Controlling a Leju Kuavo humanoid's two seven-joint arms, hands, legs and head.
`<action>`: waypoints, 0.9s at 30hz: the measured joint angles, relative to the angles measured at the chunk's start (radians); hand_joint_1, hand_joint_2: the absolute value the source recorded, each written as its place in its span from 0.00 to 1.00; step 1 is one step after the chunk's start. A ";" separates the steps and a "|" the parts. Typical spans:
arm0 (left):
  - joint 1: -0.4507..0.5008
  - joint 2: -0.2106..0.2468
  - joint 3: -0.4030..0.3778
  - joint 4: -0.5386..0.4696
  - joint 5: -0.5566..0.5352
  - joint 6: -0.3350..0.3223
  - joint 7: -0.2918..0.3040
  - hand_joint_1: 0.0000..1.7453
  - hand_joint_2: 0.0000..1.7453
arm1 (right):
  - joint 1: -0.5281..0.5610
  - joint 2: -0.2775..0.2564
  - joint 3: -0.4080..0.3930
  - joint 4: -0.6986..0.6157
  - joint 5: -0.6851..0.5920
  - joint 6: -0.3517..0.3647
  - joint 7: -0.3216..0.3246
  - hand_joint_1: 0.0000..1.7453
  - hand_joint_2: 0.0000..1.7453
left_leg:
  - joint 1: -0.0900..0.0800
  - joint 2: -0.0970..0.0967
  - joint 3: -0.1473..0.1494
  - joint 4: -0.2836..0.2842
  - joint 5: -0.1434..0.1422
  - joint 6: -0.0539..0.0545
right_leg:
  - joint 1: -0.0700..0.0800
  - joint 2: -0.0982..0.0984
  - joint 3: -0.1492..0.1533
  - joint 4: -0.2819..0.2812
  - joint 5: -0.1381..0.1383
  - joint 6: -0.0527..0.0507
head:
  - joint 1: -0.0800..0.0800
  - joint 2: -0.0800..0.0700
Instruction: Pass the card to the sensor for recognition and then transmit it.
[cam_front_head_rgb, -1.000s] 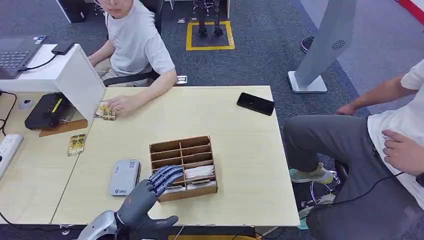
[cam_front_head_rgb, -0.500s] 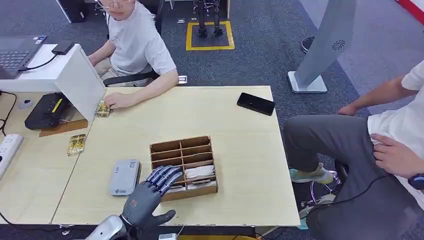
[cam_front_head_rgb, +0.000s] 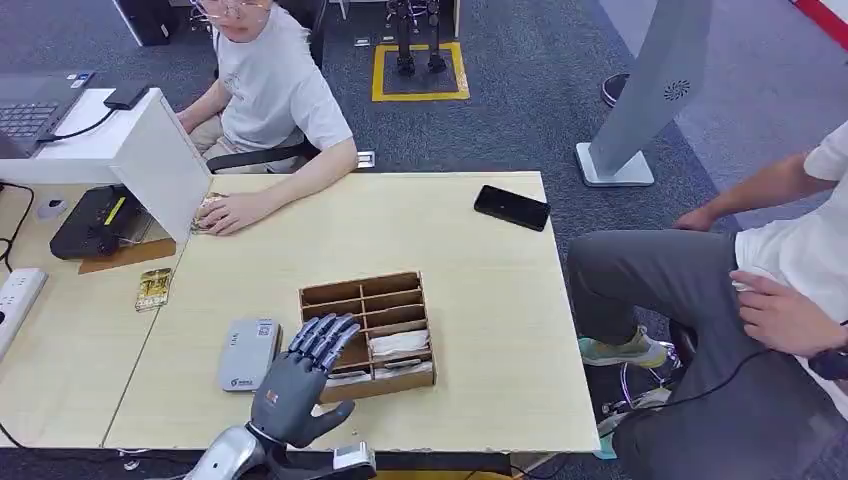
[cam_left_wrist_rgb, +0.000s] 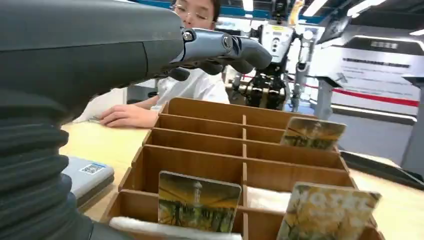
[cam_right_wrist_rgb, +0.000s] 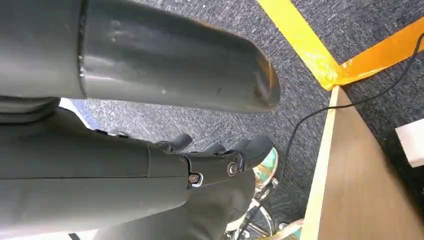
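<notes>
A wooden divider box (cam_front_head_rgb: 360, 285) stands near the table's front edge with picture cards (cam_front_head_rgb: 398, 345) in its front compartments. My left hand (cam_front_head_rgb: 300, 385) hovers at the box's front left corner, fingers spread and holding nothing. In the left wrist view its fingers (cam_left_wrist_rgb: 220, 47) reach out above the box (cam_left_wrist_rgb: 210, 135), over upright cards (cam_left_wrist_rgb: 198, 202) (cam_left_wrist_rgb: 327, 212). The grey card sensor (cam_front_head_rgb: 248, 354) lies flat just left of the hand. My right hand (cam_right_wrist_rgb: 215, 160) hangs beside the table, fingers loosely extended and holding nothing.
A seated person's hand (cam_front_head_rgb: 230, 212) rests on cards at the far left, by a white divider (cam_front_head_rgb: 160, 160). One loose card (cam_front_head_rgb: 153, 288) lies left of the sensor. A black phone (cam_front_head_rgb: 511, 207) sits at the far right. Another person (cam_front_head_rgb: 760, 290) sits right of the table.
My left hand has sunk a little at the box's corner and its fingers now point further away. The person's hand has shifted over the cards by the divider.
</notes>
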 joint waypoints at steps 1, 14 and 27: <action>0.000 -0.005 0.005 0.001 -0.002 0.000 0.001 0.00 1.00 | 0.000 0.000 -0.002 0.000 0.000 -0.001 0.000 0.00 0.00 | 0.000 0.000 0.000 0.000 0.000 0.000 | 0.000 0.000 0.000 0.000 0.000 0.000 | 0.000 0.000; 0.001 -0.032 0.034 0.029 -0.010 -0.004 -0.005 0.00 1.00 | 0.000 0.003 -0.013 0.000 0.009 -0.002 0.000 0.00 0.00 | 0.000 0.000 0.000 0.000 0.000 0.000 | 0.000 0.000 0.000 0.000 0.000 0.000 | 0.000 0.000; 0.007 -0.021 0.050 0.059 0.082 -0.064 -0.061 0.00 1.00 | 0.000 0.003 -0.030 0.000 0.029 -0.001 -0.007 0.00 0.00 | 0.000 0.000 0.000 0.000 0.000 0.000 | 0.000 0.000 0.000 0.000 0.000 0.000 | 0.000 0.000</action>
